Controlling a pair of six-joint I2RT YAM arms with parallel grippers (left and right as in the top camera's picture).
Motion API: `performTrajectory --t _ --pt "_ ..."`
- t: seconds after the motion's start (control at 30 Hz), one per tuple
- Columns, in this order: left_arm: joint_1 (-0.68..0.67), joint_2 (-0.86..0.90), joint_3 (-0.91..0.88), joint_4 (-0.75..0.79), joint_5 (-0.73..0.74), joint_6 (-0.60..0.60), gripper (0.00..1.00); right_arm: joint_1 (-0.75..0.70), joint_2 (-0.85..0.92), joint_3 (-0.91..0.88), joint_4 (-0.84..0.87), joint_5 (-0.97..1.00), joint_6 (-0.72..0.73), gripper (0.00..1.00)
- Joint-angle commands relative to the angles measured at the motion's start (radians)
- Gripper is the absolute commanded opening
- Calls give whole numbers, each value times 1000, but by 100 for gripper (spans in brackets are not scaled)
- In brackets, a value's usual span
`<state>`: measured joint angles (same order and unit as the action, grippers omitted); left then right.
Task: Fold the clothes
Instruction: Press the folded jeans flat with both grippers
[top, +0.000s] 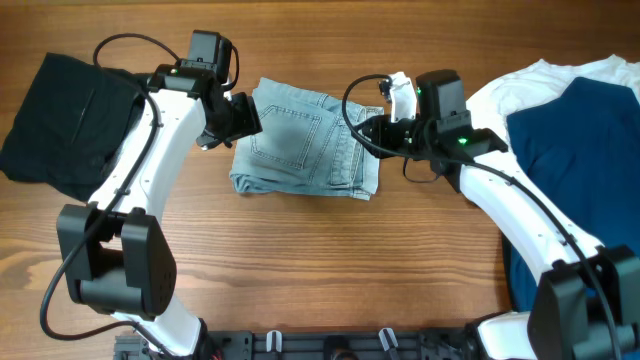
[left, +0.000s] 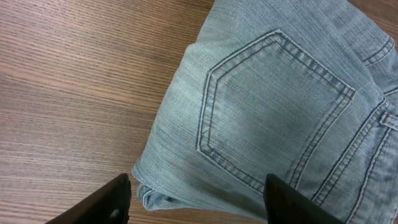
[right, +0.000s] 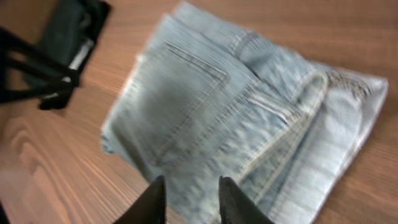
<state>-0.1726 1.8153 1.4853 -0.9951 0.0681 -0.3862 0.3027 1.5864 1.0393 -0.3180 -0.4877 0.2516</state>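
Denim shorts (top: 305, 140) lie folded at middle of table (top: 300, 260), nearer far edge, long axis left–right. Left gripper (left: 198, 200) over left end, jaws wide apart, empty. Right gripper (right: 191, 198) over right end, jaws narrowly apart, empty. Both equally near.

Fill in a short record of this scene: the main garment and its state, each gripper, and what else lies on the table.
main garment: denim shorts, folded into a compact bundle, back pocket facing up, mid-table
left arm: left gripper open, over the shorts' edge nearest the black garment, holding nothing
right arm: right gripper slightly open, over the shorts' other side, nothing visibly held
right side: navy garment lying on a white garment
surface: wooden table
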Motion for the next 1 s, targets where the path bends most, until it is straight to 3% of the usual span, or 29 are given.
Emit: performTrajectory --t 0.0,0.1,0.23,0.27,0.3,0.33,0.4,0.43,0.57,0.8,0.97 --pt "-2 3 6 -1 -6 16 69 -1 114 -23 -6 41 -4 53" --pt "-2 3 6 3 -6 16 69 1 211 -23 37 -37 -11 64" --pt "-2 3 6 11 -6 16 70 21 309 -23 121 -206 -92 64" --pt "-2 3 6 14 -6 16 71 25 319 -23 129 -214 -114 49" --pt "-2 3 6 14 -6 16 71 25 320 -22 131 -213 -123 42" --pt "-2 3 6 15 -6 16 71 25 320 -22 132 -213 -127 29" --pt "-2 3 6 14 -6 16 71 24 309 -19 135 -212 -148 9" --pt "-2 3 6 14 -6 16 71 23 300 -14 133 -209 -147 4" --pt "-2 3 6 14 -6 16 71 16 233 17 80 -180 -141 4" --pt "-2 3 6 15 -7 16 72 17 -21 45 -67 91 -129 4" --pt "-2 3 6 18 -11 17 72 17 -76 45 -160 195 -122 4"
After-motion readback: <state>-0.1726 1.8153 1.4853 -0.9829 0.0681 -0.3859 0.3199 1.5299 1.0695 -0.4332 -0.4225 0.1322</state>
